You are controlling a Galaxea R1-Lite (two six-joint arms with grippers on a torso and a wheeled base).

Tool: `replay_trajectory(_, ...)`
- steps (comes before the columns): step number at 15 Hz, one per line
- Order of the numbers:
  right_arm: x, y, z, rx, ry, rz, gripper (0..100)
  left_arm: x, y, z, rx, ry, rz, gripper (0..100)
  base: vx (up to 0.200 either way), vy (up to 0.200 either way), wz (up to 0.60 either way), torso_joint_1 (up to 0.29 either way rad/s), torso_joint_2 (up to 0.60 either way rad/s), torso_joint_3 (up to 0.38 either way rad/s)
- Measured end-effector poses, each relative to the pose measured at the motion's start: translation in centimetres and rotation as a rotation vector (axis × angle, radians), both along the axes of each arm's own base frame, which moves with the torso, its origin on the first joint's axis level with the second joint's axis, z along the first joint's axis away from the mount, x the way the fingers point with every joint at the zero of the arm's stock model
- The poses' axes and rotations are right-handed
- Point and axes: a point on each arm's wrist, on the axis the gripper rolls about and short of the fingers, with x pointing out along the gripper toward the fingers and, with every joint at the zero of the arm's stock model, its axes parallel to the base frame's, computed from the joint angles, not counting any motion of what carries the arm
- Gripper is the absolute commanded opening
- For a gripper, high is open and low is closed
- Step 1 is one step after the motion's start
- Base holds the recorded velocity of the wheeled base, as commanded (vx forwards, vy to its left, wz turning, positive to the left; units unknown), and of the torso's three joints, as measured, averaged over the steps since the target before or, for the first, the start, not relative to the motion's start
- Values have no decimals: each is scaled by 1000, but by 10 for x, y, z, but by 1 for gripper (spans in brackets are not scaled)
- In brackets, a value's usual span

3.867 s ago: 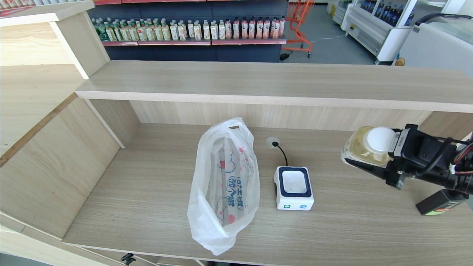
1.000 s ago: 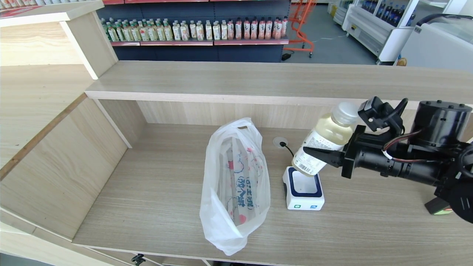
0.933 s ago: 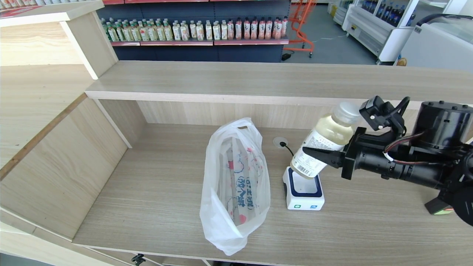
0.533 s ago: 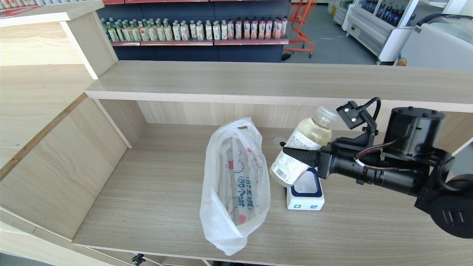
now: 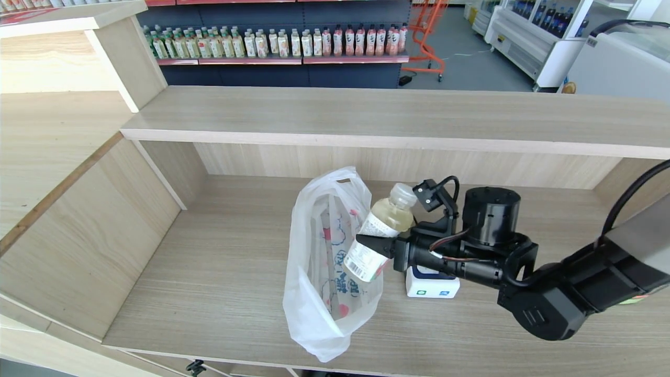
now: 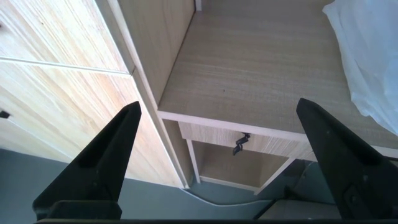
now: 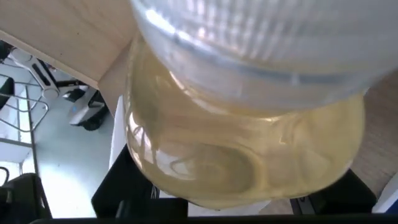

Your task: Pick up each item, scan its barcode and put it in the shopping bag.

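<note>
**Right arm was moving the bottle toward the bag**

The right arm stretched in low across the counter (image 5: 220, 272) from the right edge, forearm pretty much level, wrist pointing toward the left side. The right gripper (image 5: 375, 248) was clamped on the middle of the bottle (image 5: 390, 215), one dark finger running across the label.

The bottle was tilted in the air, with its base down over the right rim of the shopping bag (image 5: 314, 298) and its cap up toward the back of the counter. It was clear plastic with a pale yellow drink, a whitish ribbed cap, and a white label with a barcode near the bottom. From the wrist camera the bottle (image 7: 242, 155) was right up against the lens.

The bag lay open around the middle of the counter, and the scanner (image 5: 432, 286) was just beside it, half hidden behind the arm.

The left gripper (image 6: 217, 106) hung out past the counter's front edge near the left corner, fingers spread wide with nothing between them.
</note>
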Motion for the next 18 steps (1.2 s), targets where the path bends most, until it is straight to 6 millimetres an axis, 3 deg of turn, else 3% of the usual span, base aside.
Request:
replay_trajectory(7, 36, 48, -50, -184, -195, 76, 0, 0, 0, 0, 0, 0, 0, 100, 0, 0, 0, 0, 0, 0)
replay_trajectory(10, 44, 56, -65, -263, -289, 99, 0, 0, 0, 0, 0, 0, 0, 100, 0, 0, 0, 0, 0, 0)
replay_trajectory(11, 45, 58, -67, -277, -316, 104, 100, 0, 0, 0, 0, 0, 0, 100, 0, 0, 0, 0, 0, 0)
replay_trajectory(13, 46, 61, -67, -259, -346, 105, 100, 0, 0, 0, 0, 0, 0, 100, 0, 0, 0, 0, 0, 0)
replay_trajectory(16, 45, 62, -64, -191, -249, 90, 100, 0, 0, 0, 0, 0, 0, 100, 0, 0, 0, 0, 0, 0)
replay_trajectory(18, 41, 60, -46, -65, -117, 60, 100, 0, 0, 0, 0, 0, 0, 100, 0, 0, 0, 0, 0, 0)
